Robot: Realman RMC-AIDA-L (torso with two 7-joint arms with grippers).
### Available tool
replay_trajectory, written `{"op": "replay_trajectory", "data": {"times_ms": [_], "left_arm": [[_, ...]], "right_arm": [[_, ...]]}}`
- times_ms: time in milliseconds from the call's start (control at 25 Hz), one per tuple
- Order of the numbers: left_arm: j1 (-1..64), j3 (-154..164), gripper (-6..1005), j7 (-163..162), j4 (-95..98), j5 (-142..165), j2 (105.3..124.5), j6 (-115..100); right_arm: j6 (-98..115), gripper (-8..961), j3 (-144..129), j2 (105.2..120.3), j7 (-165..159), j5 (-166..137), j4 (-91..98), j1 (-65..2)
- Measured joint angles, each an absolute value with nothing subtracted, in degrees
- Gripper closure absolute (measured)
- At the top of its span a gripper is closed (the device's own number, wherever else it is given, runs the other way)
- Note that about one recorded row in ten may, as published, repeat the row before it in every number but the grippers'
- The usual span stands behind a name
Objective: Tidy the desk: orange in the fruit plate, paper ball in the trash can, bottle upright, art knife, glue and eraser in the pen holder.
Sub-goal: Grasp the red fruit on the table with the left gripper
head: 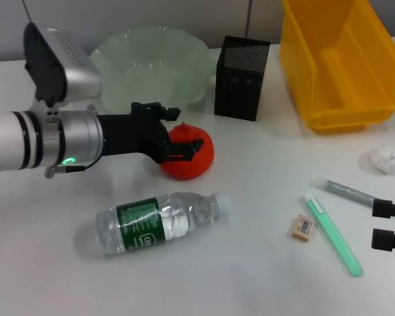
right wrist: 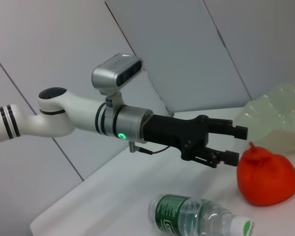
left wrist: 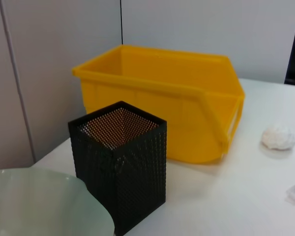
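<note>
Left gripper (right wrist: 234, 144) gapes beside orange (right wrist: 268, 177) (hidden overhead).

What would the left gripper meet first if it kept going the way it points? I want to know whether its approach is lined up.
Most likely the orange. The left gripper is open and points at it from close by, with nothing between them; whether it clears the top is unclear.

Bright, even overhead light leaves only soft, faint shadows on the white tabletop (head: 250, 276), with mild glare and slightly soft focus.
</note>
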State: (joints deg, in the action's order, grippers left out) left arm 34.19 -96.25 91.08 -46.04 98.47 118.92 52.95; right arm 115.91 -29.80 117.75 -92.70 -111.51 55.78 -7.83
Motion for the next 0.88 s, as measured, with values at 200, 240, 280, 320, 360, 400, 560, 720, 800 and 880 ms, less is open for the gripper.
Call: {"op": "replay_trajectory", "data": {"times_ms": [200, 240, 280, 320, 360, 400, 560, 720, 800, 880], "left_arm": [[35.11, -93.59, 204, 90.27, -45.03, 98.86, 118.84, 49.13], [35.11, -93.59, 205, 90.27, -45.03, 98.86, 118.84, 49.13], [35.19, -93.47, 205, 90.34, -44.82, 98.87, 118.83, 48.46], [35.19, -93.47, 205, 90.34, -44.82, 98.87, 118.83, 48.46], [35.23, -93.44, 205, 90.55, -44.59, 98.94, 118.82, 47.15], [35.23, -93.44, 205, 90.57, -44.59, 98.96, 118.82, 46.88], [35.26, -92.27, 205, 90.71, -44.47, 99.05, 118.80, 44.41], [35.67, -89.85, 205, 90.71, -43.71, 99.42, 118.77, 42.33], [35.90, -89.22, 206, 90.46, -43.34, 99.83, 118.80, 42.20], [35.93, -88.88, 206, 90.19, -43.12, 99.96, 118.83, 42.33]], "right_arm": [[115.86, 197, -29.25, 117.54, -91.82, -111.54, 54.52, -8.03], [115.86, 197, -29.25, 117.54, -91.82, -111.54, 54.52, -8.03], [115.82, 197, -29.21, 117.53, -91.72, -111.54, 54.37, -8.03], [115.82, 197, -29.21, 117.53, -91.72, -111.54, 54.37, -8.03], [115.82, 197, -29.21, 117.52, -91.71, -111.54, 54.33, -8.03], [115.81, 197, -29.20, 117.52, -91.70, -111.54, 54.29, -8.03], [115.86, 197, -29.17, 117.51, -91.69, -111.54, 54.18, -8.01], [116.20, 197, -29.01, 117.51, -91.67, -111.32, 54.14, -7.99], [116.40, 197, -28.44, 117.50, -91.67, -111.24, 54.13, -8.12], [116.47, 197, -28.16, 117.50, -91.67, -111.22, 54.13, -8.20]]}}
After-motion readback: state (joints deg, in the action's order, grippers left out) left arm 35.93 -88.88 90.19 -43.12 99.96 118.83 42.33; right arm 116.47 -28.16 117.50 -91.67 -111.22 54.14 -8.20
